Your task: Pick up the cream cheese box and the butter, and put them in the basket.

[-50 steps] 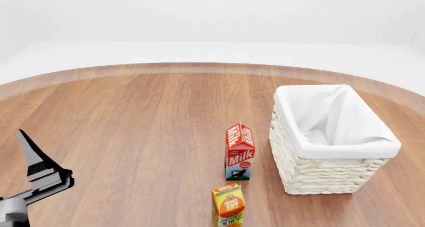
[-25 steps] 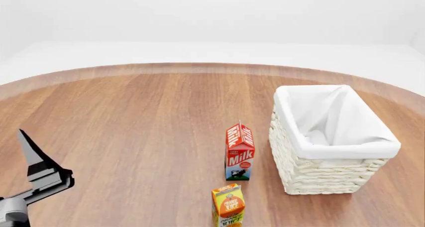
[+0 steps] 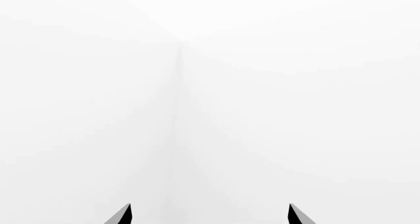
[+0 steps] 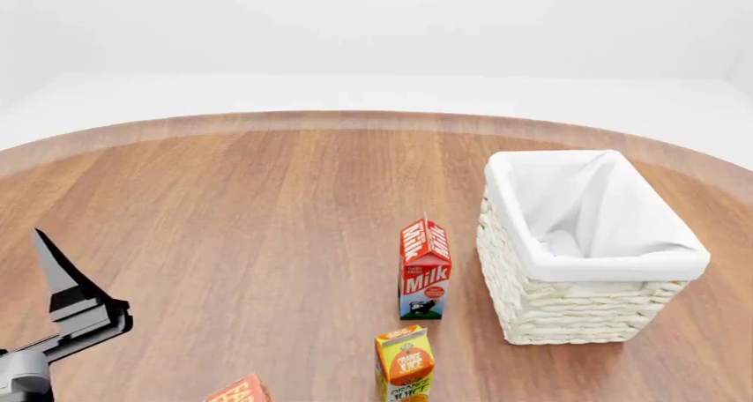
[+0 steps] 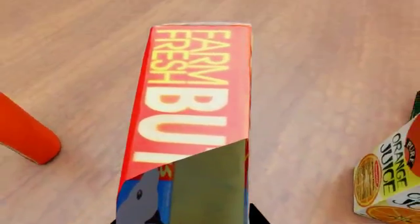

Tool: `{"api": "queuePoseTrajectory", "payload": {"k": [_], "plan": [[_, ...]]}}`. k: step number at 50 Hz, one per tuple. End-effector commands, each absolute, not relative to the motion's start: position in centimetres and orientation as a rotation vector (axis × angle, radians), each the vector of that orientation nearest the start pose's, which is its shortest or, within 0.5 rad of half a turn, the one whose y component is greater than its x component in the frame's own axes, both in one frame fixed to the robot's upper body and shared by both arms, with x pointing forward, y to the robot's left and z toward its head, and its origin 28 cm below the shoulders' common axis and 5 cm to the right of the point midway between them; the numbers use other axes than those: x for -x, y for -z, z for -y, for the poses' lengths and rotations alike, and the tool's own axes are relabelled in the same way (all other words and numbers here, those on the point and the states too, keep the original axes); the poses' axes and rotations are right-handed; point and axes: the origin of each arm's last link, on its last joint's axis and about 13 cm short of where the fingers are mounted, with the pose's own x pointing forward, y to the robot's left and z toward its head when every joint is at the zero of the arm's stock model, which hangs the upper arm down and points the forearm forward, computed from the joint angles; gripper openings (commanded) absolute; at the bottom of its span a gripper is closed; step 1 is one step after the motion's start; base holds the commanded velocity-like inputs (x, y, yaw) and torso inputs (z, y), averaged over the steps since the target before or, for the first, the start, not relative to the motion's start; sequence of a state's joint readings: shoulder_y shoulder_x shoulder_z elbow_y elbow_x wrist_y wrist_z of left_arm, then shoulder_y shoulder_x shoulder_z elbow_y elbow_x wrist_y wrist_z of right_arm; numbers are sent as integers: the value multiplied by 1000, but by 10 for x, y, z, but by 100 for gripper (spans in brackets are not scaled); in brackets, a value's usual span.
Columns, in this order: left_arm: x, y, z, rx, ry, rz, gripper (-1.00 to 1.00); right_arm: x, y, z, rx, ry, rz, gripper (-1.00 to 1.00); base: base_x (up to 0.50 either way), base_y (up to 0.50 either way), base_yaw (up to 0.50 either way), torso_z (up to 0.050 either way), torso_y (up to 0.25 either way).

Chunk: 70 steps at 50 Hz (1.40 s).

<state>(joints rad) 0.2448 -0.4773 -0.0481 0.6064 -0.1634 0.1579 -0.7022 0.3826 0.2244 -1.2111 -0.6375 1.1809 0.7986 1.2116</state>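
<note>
- The right gripper [image 5: 196, 204] is closed on the butter [image 5: 194, 101], its fingers pressed against the box's near end and hiding it in the right wrist view.
- The left gripper [image 3: 208, 215] is spread wide with nothing between its tips, facing blank white.
- The butter's red side reads "FARM FRESH BU"; only a corner [image 4: 239, 390] shows at the head view's lower edge, above the wooden table [image 4: 235, 217], left of the orange juice carton [image 4: 405, 364].
- The basket [image 4: 565, 309] stands at the right, beside the milk carton [image 4: 424, 268].

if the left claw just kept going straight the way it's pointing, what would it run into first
Nothing that shows. The left claw points into plain white background in its wrist view, with no object between or beyond its open tips. The way looks free, though depth there is impossible to judge.
</note>
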Motion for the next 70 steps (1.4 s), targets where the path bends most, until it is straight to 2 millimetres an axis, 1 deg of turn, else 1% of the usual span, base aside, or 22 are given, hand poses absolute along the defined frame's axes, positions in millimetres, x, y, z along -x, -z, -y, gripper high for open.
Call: {"api": "queuePoseTrajectory", "payload": {"k": [1,5,12,19,30,41,50,70], "plan": [[-157,-126,-274,-101,-486,594,100,-70,-146,-35,62,-631,-330,-100,0,0,0,0,0],[-157,-126,-274,-101,-486,595,100,-69,-149,-34,58,-639,-306,-100,0,0,0,0,0],[-156,-126,-274,-101,-487,596,100,-68,-161,-30,46,-616,-237,-100,0,0,0,0,1],[-156,-127,-274,-99,-490,596,100,-72,-167,-26,35,-580,-204,-100,0,0,0,0,0],[-155,-127,-274,-99,-493,598,100,-83,-179,-10,-3,-491,-161,-100,0,0,0,0,1],[-155,-127,-275,-100,-494,599,100,-86,-181,-5,-18,-461,-157,-100,0,0,0,1,1],[-155,-127,-274,-101,-492,599,100,-86,-187,0,-26,-439,-128,-100,0,0,0,0,1],[-155,-127,-273,-104,-489,598,100,-105,-203,15,-33,-346,6,-100,0,0,0,1,0]]}}
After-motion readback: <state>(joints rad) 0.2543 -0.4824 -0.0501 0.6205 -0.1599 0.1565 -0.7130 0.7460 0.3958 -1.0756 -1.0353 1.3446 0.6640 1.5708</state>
